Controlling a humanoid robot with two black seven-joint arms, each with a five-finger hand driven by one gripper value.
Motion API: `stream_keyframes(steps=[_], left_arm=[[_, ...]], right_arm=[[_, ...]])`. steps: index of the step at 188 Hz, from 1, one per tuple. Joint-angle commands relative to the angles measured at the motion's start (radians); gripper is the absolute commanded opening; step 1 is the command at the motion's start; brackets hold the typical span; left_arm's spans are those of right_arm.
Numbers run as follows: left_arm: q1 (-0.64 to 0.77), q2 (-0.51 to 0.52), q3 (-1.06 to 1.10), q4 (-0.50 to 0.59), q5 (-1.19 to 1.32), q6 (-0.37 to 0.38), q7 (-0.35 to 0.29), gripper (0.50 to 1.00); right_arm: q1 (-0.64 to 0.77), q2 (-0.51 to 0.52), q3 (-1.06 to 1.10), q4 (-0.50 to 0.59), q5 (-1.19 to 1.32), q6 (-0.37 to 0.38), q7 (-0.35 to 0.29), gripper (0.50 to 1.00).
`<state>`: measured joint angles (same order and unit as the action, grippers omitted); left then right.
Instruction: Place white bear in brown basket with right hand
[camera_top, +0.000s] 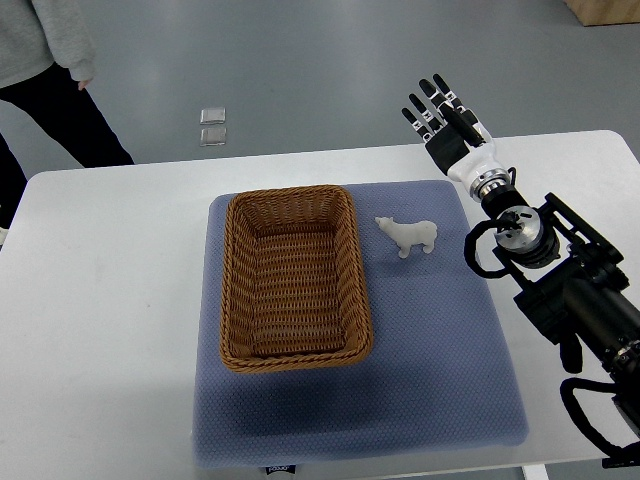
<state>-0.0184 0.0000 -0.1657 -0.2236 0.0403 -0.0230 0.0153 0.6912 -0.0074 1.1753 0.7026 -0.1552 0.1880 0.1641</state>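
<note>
A small white bear (408, 236) stands on the blue mat (430, 340), just right of the brown wicker basket (236, 290). The basket is empty and sits on the left half of the mat. My right hand (442, 118) is raised beyond the far right corner of the mat, up and to the right of the bear, with fingers spread and holding nothing. Its arm (560, 290) comes in from the right edge. The left arm does not show.
The mat lies on a white table (100, 300). A person (50, 70) stands at the far left beyond the table. Two small clear squares (212, 126) lie on the floor behind the table.
</note>
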Motion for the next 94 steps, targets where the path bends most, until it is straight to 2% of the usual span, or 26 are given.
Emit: stream_keyframes(steps=[1,94], left_arm=[[0.000,0.000,-0.002,0.000,0.000,0.000,0.000,1.000],[0.000,0.000,-0.002,0.000,0.000,0.000,0.000,1.000]], right_arm=[[-0.001,0.001,0.000,0.000,-0.001,-0.001,0.000,0.926],[0.018,-0.013,-0.005,0.000,-0.015,0.008,-0.005,0.926]])
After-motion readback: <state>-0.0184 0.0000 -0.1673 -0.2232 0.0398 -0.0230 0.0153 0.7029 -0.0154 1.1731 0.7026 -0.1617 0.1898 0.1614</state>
